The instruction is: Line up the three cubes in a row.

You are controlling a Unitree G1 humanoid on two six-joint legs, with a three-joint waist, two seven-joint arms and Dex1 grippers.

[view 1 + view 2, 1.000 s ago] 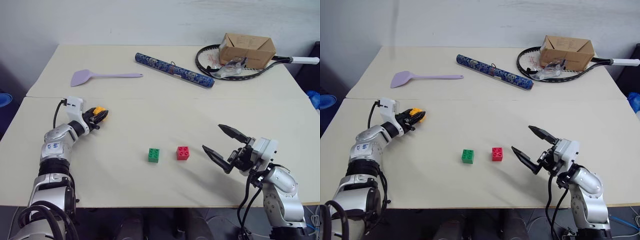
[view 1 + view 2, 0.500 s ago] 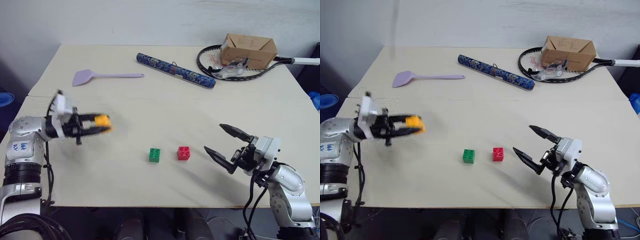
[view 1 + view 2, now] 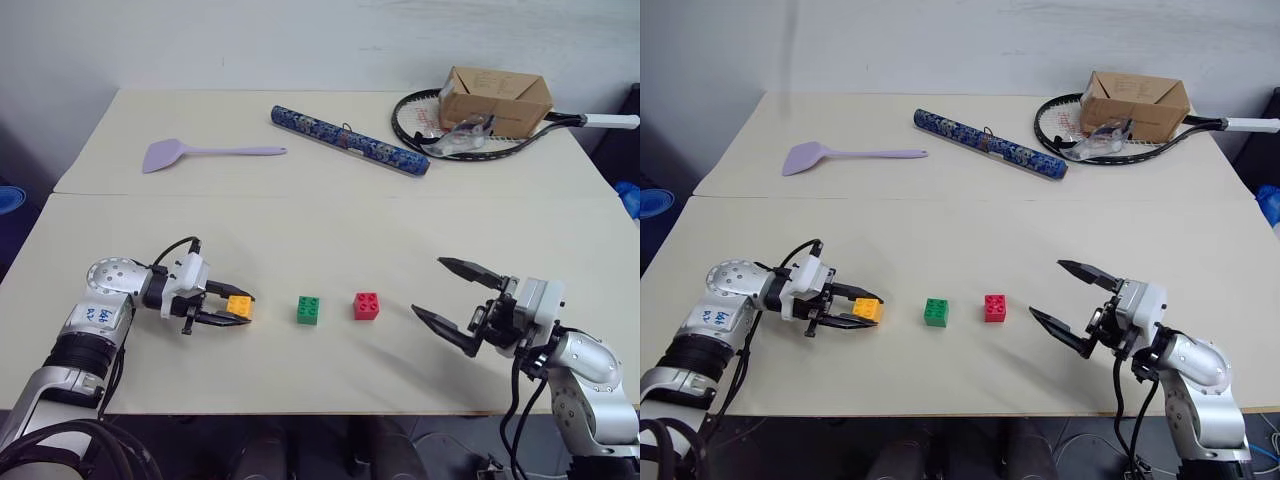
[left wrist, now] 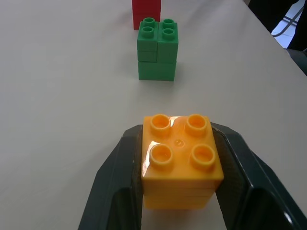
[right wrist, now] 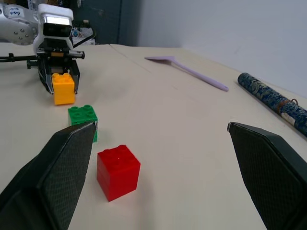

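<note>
Left eye view shows us what the last second bought: our left gripper (image 3: 236,308), which held the orange-yellow cube (image 3: 239,307) up near the table's left side a second ago, has swung toward the front edge and inward and now sits low over the table (image 3: 330,200), its fingers clamped on the cube's two sides, just left of the green cube (image 3: 308,310). Green and the red cube (image 3: 366,305) have not moved and lie side by side with a gap between them. From the left wrist view the held cube (image 4: 181,159) faces green (image 4: 158,49) with red (image 4: 146,10) behind it, so we judge the three nearly on one line (only the release seems left). Our right gripper (image 3: 456,307) hangs beside red with its fingers spread wide, holding nothing.
</note>
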